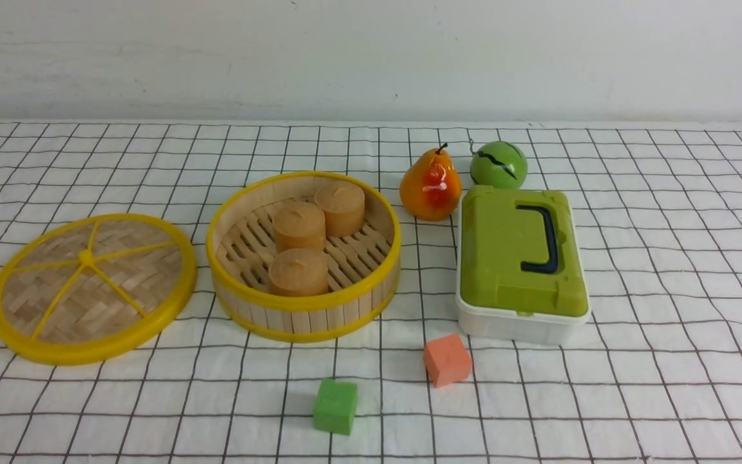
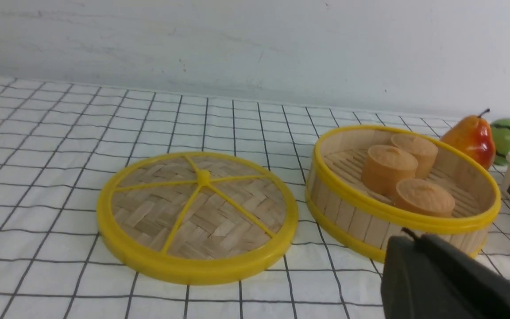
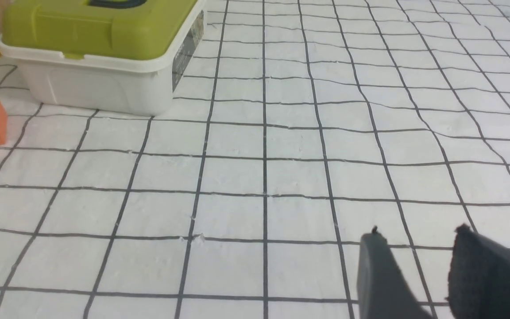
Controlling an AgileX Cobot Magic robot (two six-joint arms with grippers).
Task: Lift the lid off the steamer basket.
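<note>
The lid (image 1: 91, 287), a woven bamboo disc with a yellow rim and spokes, lies flat on the cloth left of the steamer basket (image 1: 304, 309); it also shows in the left wrist view (image 2: 197, 217). The basket (image 2: 370, 221) is uncovered and holds three tan round cakes (image 1: 300, 248). Neither arm shows in the front view. My left gripper (image 2: 414, 241) is shut and empty, well short of the basket. My right gripper (image 3: 419, 237) is open and empty over bare cloth, away from the basket.
A white box with a green lid and dark handle (image 1: 519, 258) stands right of the basket, also in the right wrist view (image 3: 95, 57). A pear (image 1: 430, 185) and green ball (image 1: 498, 165) sit behind it. An orange cube (image 1: 447, 359) and green cube (image 1: 335, 406) lie in front.
</note>
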